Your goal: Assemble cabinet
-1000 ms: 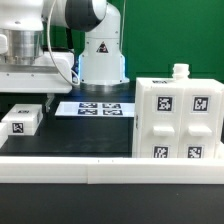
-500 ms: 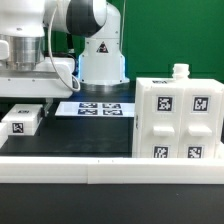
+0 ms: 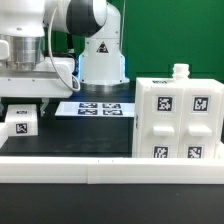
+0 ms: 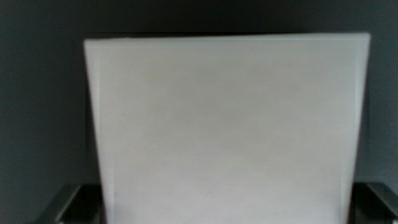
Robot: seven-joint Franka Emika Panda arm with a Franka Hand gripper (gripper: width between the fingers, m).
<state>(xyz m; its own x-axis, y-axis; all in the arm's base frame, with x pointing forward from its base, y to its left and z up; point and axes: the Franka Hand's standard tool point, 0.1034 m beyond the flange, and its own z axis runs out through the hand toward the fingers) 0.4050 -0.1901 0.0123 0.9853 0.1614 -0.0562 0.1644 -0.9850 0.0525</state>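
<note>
the black flat worktop (image 3: 90, 135) spans the scene, with a green backdrop behind it

the white franka arm (image 3: 95, 40) rises from its base at the back middle and bends across to the exterior view's left, where its wrist hangs low over the worktop

the cabinet (image 3: 175, 115), a large white boxy plastic body, stands upright on the worktop at the exterior view's right, just behind the long white rail (image 3: 110, 172) that runs along the front edge. its front face shows two tall doors side by side, each carrying two black-and-white square tags. a small white knob (image 3: 180, 70) sticks up from its top. the cabinet is well apart from the wrist, and nothing touches it

the marker board (image 3: 95, 108), thin, flat and white with printed tags, lies on the worktop in front of the arm's base, between the cabinet and the wrist

the small white tagged block (image 3: 21, 121) sits at the exterior view's left, directly under the wrist, one tag facing the camera

in the wrist view a plain white face fills most of the picture against the dark worktop. the fingers (image 4: 71, 205) show only as two dark shapes, one at each side of the white piece's near end, so they stand apart by its width. i cannot tell whether they press on it or merely flank it
</note>
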